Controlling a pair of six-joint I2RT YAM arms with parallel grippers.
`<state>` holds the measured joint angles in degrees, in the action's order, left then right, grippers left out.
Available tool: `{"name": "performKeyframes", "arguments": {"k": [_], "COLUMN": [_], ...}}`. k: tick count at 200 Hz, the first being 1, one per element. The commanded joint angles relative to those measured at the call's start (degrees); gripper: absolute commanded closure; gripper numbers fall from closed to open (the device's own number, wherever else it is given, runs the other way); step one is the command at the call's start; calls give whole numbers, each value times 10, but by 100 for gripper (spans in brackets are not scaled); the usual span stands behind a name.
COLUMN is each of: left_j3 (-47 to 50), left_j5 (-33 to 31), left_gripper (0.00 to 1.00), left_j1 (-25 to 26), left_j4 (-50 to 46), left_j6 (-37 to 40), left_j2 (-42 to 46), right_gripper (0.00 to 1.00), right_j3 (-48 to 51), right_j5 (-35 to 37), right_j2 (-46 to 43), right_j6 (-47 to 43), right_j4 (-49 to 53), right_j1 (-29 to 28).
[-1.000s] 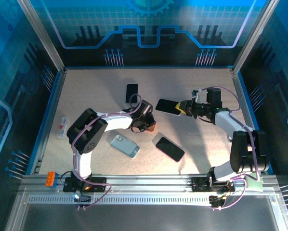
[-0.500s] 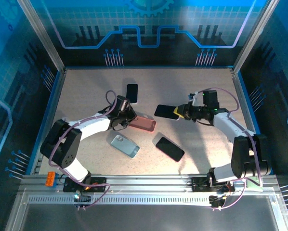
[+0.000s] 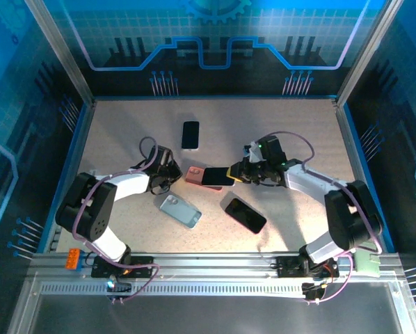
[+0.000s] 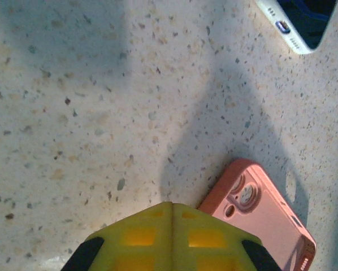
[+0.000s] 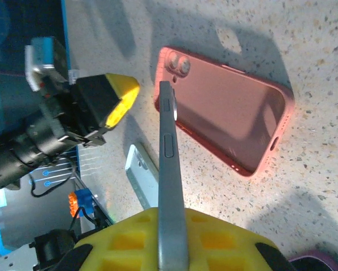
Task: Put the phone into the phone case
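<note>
Inside a blue-walled cell, on a speckled table point(image 3: 124, 132): grips the phone point(image 5: 170, 164) edge-on between the yellow fingers point(image 5: 225, 240) of the right gripper point(image 3: 238, 174), clamped on its flat faces. Holds it raised and tilted over the pink case point(image 5: 228, 121), not yet seated; cannot tell whether touching the rim. Case flat on the table, open side up, camera cutout toward the left gripper point(image 3: 169, 172). Rests that gripper just beside the cutout end, yellow pads point(image 4: 141, 237) pressed together on nothing. From overhead, phone overlapping the right part of the case, the two grippers facing each other across it. Elsewhere on the table: a black phone point(image 3: 190, 134) beyond the case toward the back wall, a pale blue case point(image 3: 180, 210) on the near side by the left arm, and a dark phone point(image 3: 243, 214) nearer the right arm, all apart from both grippers. By the left base, a small orange block point(image 3: 73, 258) on the rail.
</note>
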<state>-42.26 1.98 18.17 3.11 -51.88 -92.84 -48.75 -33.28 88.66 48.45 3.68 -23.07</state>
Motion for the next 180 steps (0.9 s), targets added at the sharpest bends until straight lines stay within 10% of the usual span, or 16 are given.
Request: {"name": "performKeyframes", "arguments": {"k": [1, 180], "left_j3": [2, 10], "left_j5": [7, 51], "left_gripper": [100, 100], "left_j1": [-9, -11], "left_j4": [28, 94], "left_j6": [20, 6], "left_j2": [-13, -57], "right_gripper": [100, 100], "right_j3": [-41, -57], "right_j5": [5, 4], "right_j2": [29, 141], "right_j6": [33, 102], "right_j4": [-65, -130], "right_j1": [-17, -43]}}
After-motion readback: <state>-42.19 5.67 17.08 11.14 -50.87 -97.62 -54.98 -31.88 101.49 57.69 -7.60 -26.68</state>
